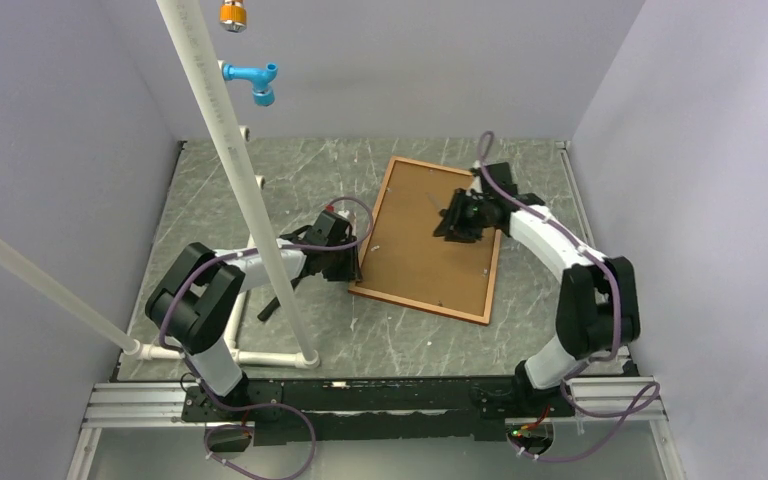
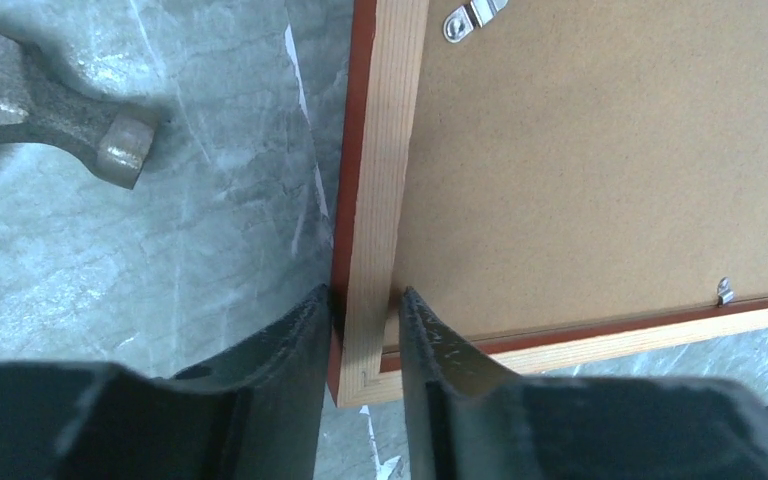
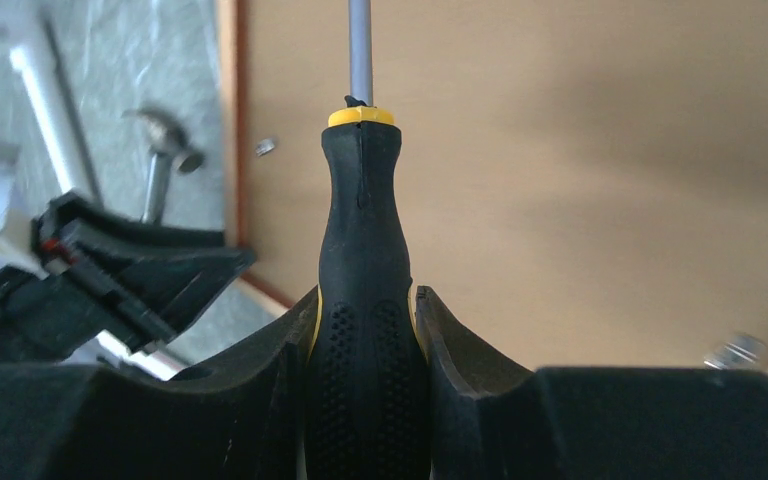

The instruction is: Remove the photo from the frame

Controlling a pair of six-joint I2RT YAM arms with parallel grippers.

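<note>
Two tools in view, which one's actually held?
The screwdriver: its black-and-yellow handle is clamped between the right gripper's fingers. The hammer lies loose on the table beside the frame.

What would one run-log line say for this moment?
left gripper: astride frame corner rail, grip unclear | right gripper: shut on screwdriver over backing | frame: face down, backing in place | hammer: beside frame

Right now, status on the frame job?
Left claw straddles frame rail near a corner, grip unclear. Right claw shut on screwdriver. Photo face down inside frame, backing up. Hammer beside, not touching.
</note>
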